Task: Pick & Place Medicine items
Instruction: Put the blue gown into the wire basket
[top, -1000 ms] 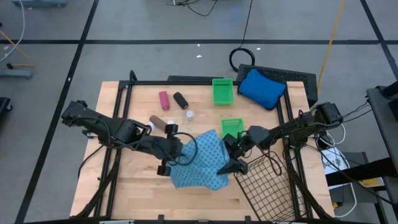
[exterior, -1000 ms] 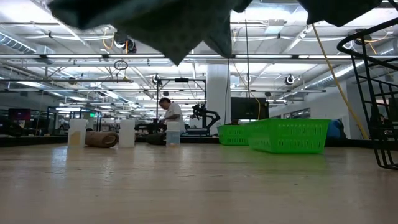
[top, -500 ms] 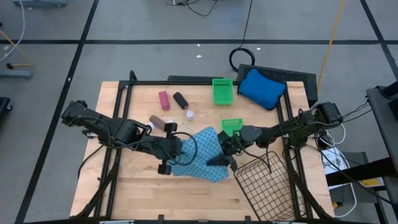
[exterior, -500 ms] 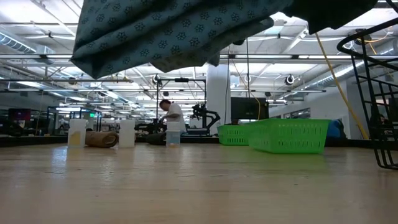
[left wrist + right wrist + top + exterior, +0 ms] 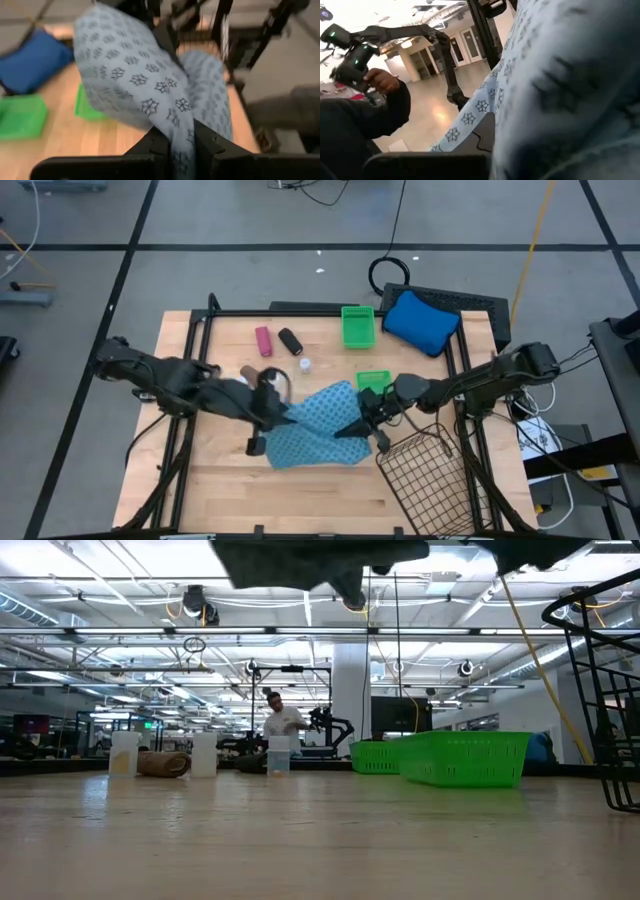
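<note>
A teal-blue patterned cloth (image 5: 312, 425) hangs between my two grippers above the table's middle. My left gripper (image 5: 272, 418) is shut on its left end and my right gripper (image 5: 358, 427) on its right end. In the low view the cloth (image 5: 300, 558) shows only at the top, clear of the table. On the far left of the table lie a magenta cylinder (image 5: 263, 341), a black cylinder (image 5: 290, 341) and a white vial (image 5: 305, 364). A brownish cylinder (image 5: 249, 371) shows partly beside the left arm. My left gripper pinches a bunched fold of the cloth (image 5: 176, 125) between its two fingers, coming from the table's left. The cloth billows away from the fingers and is lifted off the table. My right gripper holds the cloth's right edge (image 5: 470, 119) beside its finger (image 5: 485, 137), coming from the table's right. The cloth drapes over the gripper and hides the place of contact.
Two green trays (image 5: 357, 326) (image 5: 373, 381) stand right of the table's middle, toward the far edge. A blue cushion (image 5: 420, 320) lies at the far right corner. A wire basket (image 5: 425, 478) stands at the near right. A person's hand (image 5: 379, 80) holds a device beyond the table.
My right gripper has shut on the cloth's right edge, moving a little toward the table's far edge. My left gripper has risen slightly. The cloth has bunched up between them and risen in the low view.
</note>
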